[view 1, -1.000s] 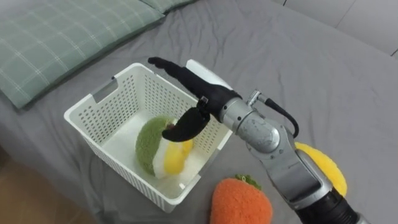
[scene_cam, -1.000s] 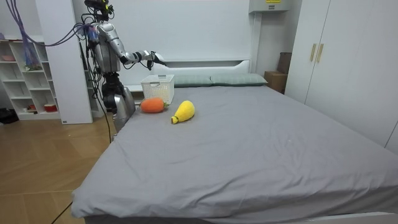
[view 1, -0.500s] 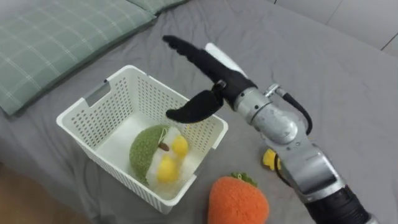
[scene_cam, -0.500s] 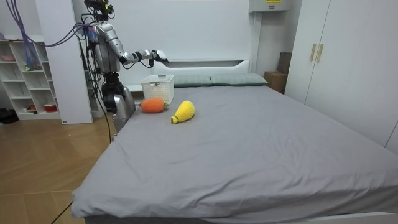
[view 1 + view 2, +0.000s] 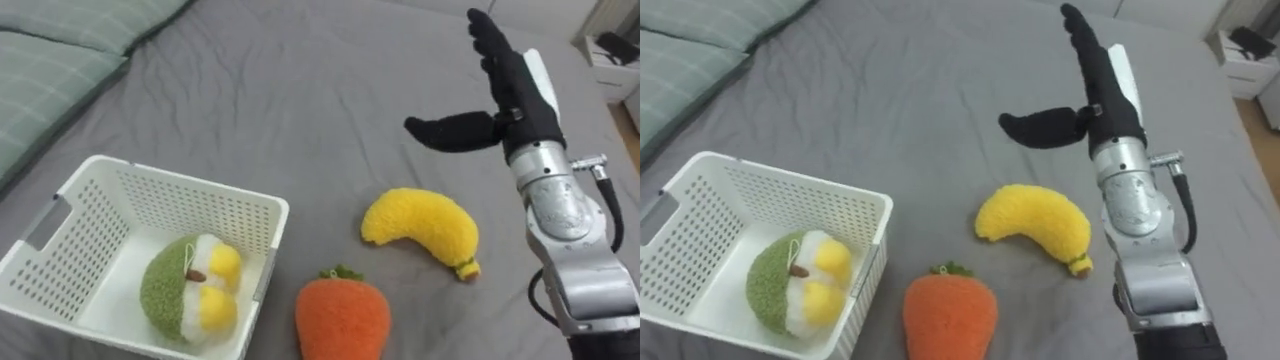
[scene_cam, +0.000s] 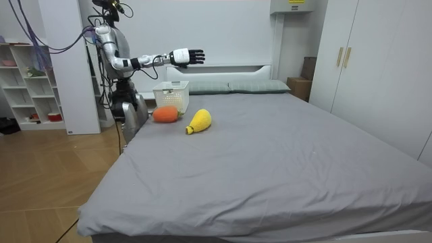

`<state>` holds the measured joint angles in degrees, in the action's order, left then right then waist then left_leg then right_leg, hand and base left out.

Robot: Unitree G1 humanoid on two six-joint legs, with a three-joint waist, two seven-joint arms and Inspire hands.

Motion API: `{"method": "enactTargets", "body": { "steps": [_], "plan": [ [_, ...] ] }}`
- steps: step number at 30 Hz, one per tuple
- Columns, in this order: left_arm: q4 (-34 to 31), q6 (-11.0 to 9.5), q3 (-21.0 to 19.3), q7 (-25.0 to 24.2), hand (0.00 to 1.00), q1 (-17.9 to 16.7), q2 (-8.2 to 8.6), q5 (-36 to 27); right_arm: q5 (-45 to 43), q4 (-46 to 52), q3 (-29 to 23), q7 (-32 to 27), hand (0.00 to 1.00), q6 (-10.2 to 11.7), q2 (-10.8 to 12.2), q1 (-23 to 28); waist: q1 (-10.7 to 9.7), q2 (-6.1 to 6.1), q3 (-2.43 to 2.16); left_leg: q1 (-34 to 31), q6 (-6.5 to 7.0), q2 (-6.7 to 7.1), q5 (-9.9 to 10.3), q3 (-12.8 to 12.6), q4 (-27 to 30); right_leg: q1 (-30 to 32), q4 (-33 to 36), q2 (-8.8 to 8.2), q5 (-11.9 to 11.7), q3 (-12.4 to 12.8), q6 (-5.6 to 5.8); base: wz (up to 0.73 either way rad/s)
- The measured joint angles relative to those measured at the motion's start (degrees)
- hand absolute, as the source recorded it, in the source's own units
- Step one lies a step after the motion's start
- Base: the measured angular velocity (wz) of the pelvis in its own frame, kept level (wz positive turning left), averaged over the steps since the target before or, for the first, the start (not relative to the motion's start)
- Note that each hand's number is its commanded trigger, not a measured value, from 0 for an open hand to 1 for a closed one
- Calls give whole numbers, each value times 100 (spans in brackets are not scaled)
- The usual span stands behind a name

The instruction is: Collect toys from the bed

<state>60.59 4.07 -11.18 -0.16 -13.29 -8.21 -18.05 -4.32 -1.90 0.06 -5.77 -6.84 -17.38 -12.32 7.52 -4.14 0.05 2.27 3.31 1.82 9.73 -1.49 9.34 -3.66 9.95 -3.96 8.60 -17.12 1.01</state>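
A white lattice basket stands on the grey bed at the lower left, with a green and yellow plush toy lying inside it. An orange plush fruit lies just right of the basket. A yellow plush banana lies further right on the sheet. My right hand is open in the air above and beyond the banana, fingers straight, thumb spread, holding nothing. In the room view that hand reaches out over the basket and the two toys.
A green checked pillow lies at the upper left. A white bedside stand shows at the upper right. I stand at the bed's side near the headboard; shelves are behind me and a wardrobe is at the room view's right.
My right hand rose from over the basket and swung right, out above the sheet beyond the banana. The eye view turned right with it. The green and yellow toy stays in the basket.
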Motion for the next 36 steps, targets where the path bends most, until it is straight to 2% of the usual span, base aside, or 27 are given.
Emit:
{"method": "enactTargets", "body": {
  "steps": [2, 5, 7, 11, 13, 17, 19, 22, 25, 28, 32, 35, 36],
  "plan": [
    [5, -1, -2, 0, 0, -10, -2, 14, 53, -69, -157, -160, 0, 1, -9, 70, -60, 2, -1, 59, -7, -18, 18, -41, -19, -23, 0, 12, 0, 87, -1, -23],
    [9, -19, -2, 0, 0, -6, 0, 13, 233, -471, -430, -364, 0, 127, -72, 54, -119, 1, -1, 141, -8, -30, 21, -154, -71, -37, 1, 50, -2, 200, -3, -16],
    [5, -39, 1, 0, 0, -20, -7, 17, 350, -750, -597, -483, 0, 145, -89, 61, -256, 4, 2, 136, -2, -34, 28, -153, -68, -32, -6, 51, -13, 206, 0, -7],
    [9, -33, 44, -1, 0, -1, -30, 4, 408, -1079, -593, -596, 0, 147, -89, 62, -400, 20, 10, 149, -3, -40, 29, -204, -76, -14, -1, 65, -15, 276, -1, -6],
    [9, -33, 107, -1, 0, 33, -29, -10, 405, -1248, -582, -605, 0, 147, -89, 63, -409, 27, 14, 152, -3, -51, 29, -291, -85, 14, 9, 73, -20, 320, -6, -15],
    [1, -30, 140, 1, 0, 37, -40, -11, 351, -1370, -576, -624, 0, 146, -89, 71, -425, 21, 17, 134, -4, -63, 29, -305, -101, 80, 58, 80, -20, 351, -7, -6],
    [-29, -26, 184, 7, 0, 65, -46, 14, 133, -1441, -564, -643, 0, 146, -89, 70, -411, -2, 13, 105, -4, -63, 29, -303, -98, 108, 62, 80, -20, 348, -7, 0],
    [-148, -10, 400, 58, 0, 94, -120, 10, 39, -1700, -315, -831, 0, 150, -88, 35, -313, -64, -27, -60, -11, -73, 24, -307, -47, 261, 75, 84, -35, 334, -29, 0],
    [-140, 4, 569, 132, 0, 216, -156, -35, 9, -2225, 153, -852, 0, 162, -84, -48, -207, -124, -1, -156, -12, -78, 25, -293, -20, 331, 80, 84, -38, 298, -32, 3],
    [-81, 15, 718, 128, 0, 560, -166, -45, -59, -3120, 452, -838, 0, 166, -78, -405, 33, -166, 8, -576, -10, -81, 22, -232, 141, 656, 89, 82, -96, 258, -54, 8],
    [-6, 16, 813, 129, 0, 702, -175, -47, -50, -3695, 610, -844, 0, 177, -77, -759, 105, -172, 15, -827, -14, -73, 14, -146, 213, 863, 87, 61, -105, 119, -61, 13],
    [22, 17, 846, 132, 0, 806, -176, -66, -53, -4120, 681, -914, 0, 200, -84, -1032, 162, -178, 40, -991, -15, -69, 13, -33, 242, 965, 70, 52, -105, -16, -61, 18],
    [34, 16, 929, 149, 0, 865, -189, -160, -56, -4291, 756, -967, 0, 218, -89, -1095, 174, -182, 67, -1048, -19, -62, 11, 20, 251, 991, 68, 42, -105, -58, -60, 25]
  ]
}}
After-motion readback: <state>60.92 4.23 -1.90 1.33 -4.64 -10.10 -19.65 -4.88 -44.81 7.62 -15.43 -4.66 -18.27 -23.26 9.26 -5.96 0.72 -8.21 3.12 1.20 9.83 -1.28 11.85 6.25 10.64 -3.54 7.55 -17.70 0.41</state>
